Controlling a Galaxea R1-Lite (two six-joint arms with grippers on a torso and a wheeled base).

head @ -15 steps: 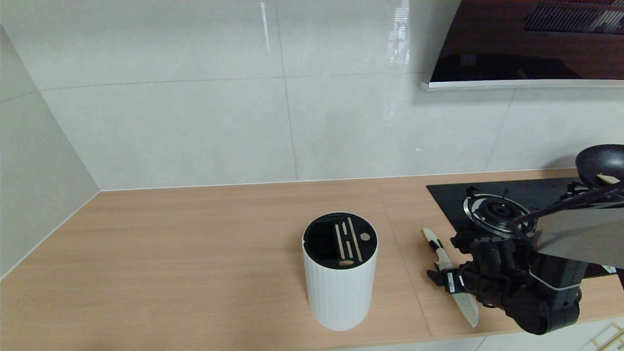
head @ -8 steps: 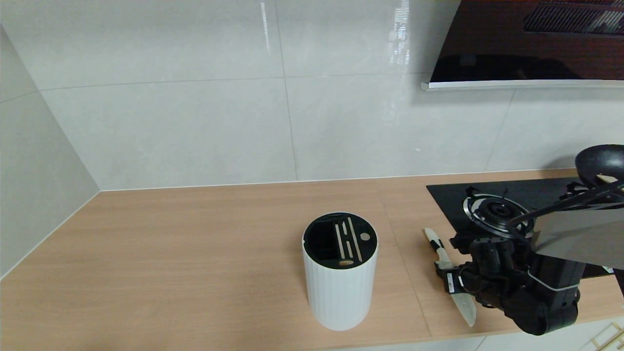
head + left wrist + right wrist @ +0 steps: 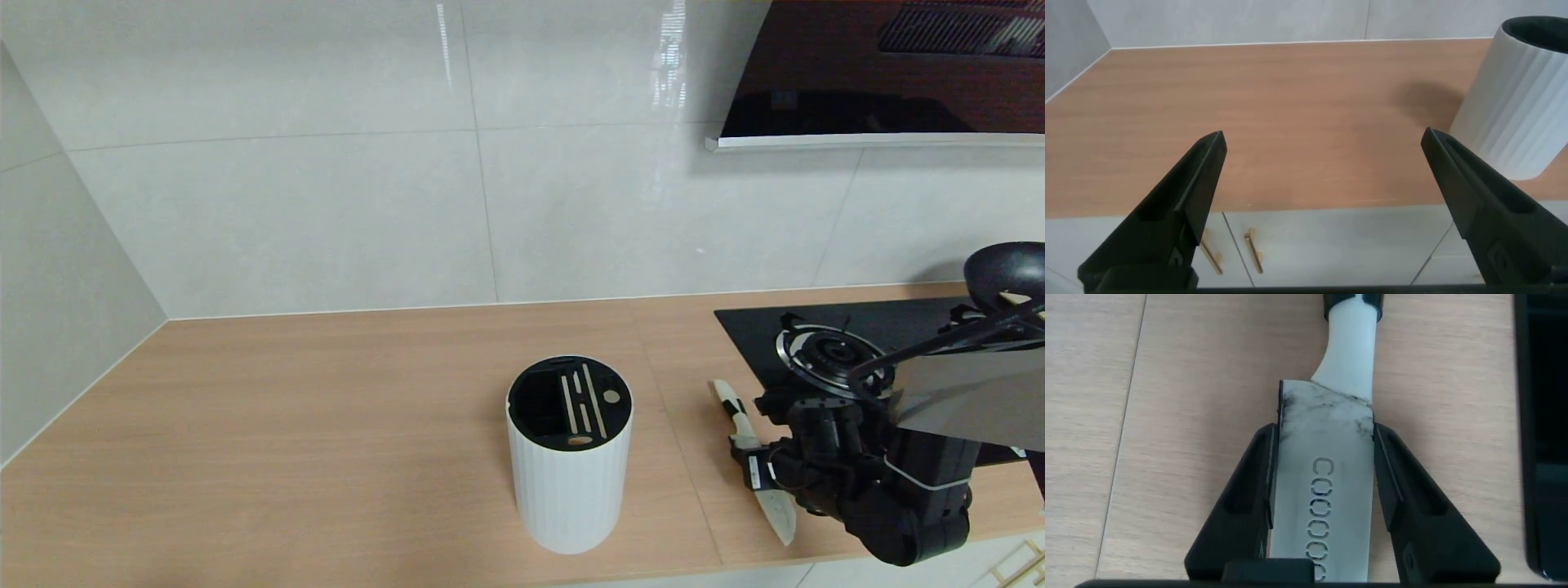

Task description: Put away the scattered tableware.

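- We are clamping our right gripper (image 3: 759, 472) on the knife (image 3: 739, 429) blade, near the bench's (image 3: 326, 425) front edge, between the white holder (image 3: 569, 482) and the hob (image 3: 898, 322).
- We are holding our left gripper (image 3: 1323, 204) spread wide, gripping nothing.

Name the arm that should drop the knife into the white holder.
Right. The right end effector clamps the knife by its blade, while the left end effector hangs open and empty on the far side of the holder from the knife.
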